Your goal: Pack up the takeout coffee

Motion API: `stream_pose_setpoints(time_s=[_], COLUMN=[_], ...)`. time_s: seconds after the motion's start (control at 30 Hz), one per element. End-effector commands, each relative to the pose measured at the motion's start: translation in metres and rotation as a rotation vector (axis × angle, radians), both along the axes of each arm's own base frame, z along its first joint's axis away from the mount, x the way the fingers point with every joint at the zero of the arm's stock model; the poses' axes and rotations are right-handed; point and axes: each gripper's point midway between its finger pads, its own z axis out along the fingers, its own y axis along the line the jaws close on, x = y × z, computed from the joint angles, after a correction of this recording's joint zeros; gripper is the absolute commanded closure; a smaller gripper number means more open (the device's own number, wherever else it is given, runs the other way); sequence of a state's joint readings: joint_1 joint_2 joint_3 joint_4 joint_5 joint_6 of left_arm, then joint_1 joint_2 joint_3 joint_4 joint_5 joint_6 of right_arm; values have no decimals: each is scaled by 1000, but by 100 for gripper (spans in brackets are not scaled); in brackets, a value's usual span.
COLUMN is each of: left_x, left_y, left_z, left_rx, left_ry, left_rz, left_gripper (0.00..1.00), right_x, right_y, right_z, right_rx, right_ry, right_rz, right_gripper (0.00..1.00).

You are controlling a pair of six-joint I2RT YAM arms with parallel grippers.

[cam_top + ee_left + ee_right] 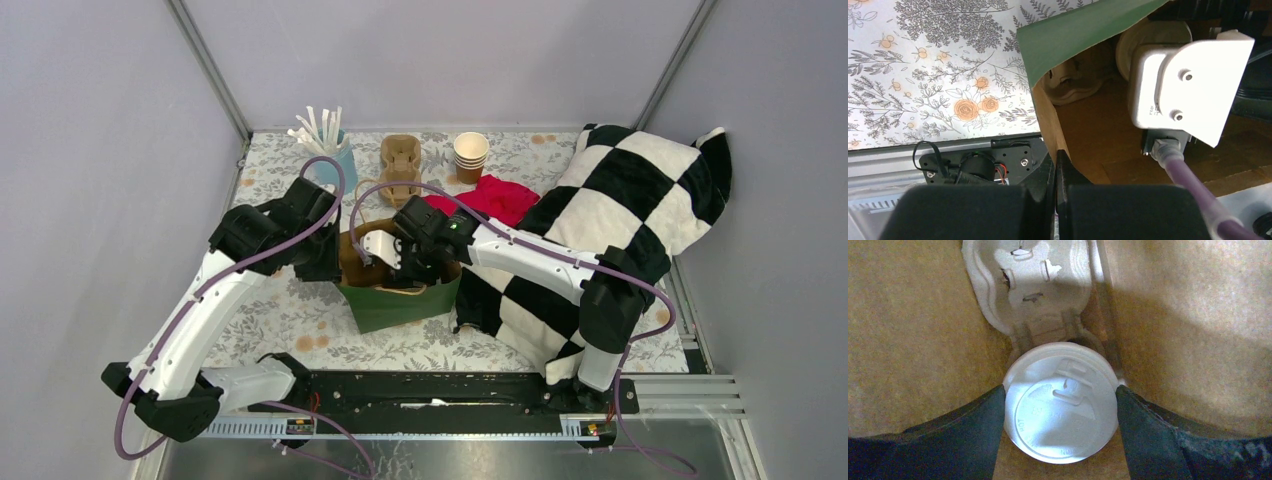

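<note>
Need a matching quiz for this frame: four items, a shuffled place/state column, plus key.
1. takeout coffee
2. left gripper
3. stack of paper cups
4. red cloth

A. at the far edge of the table
B. shut on the rim of the green bag
C. inside the bag, held by the right gripper
D. beside the checkered pillow

Pairs: 1-C, 2-B, 3-A, 4-D

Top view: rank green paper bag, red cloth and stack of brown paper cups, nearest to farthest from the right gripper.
1. Green paper bag: right gripper inside.
2. Red cloth: beyond, rightward.
3. Stack of brown paper cups: farthest back.
</note>
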State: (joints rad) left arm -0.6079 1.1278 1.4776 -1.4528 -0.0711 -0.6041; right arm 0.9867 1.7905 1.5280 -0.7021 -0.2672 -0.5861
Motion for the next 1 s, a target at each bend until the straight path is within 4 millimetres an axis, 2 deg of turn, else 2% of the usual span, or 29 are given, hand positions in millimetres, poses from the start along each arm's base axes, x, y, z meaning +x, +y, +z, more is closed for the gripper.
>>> stream_pose_setpoints(time_s=[0.0,0.27,0.53,0.77,0.97], left_x=[14,22,25,27,28], left_y=[5,9,11,13,13], left_z=[17,13,10,11,12], left_rx=[10,73,101,115,120], left_ry=[-86,-79,-79,-88,-92], left_rz=[38,40,35,25,13], left_gripper=[100,100,100,100,100], right_x=[-15,-24,-30,-18,-12], right_y=[-22,-36,-47,-57,-56], right_z=[-15,-44,-54,-60,-64], right_rx=[-93,-188,-225,-309,-342], right_ry=[34,35,58,20,19], right_rz=[51,147,169,123,108], right_gripper=[24,23,22,22,22])
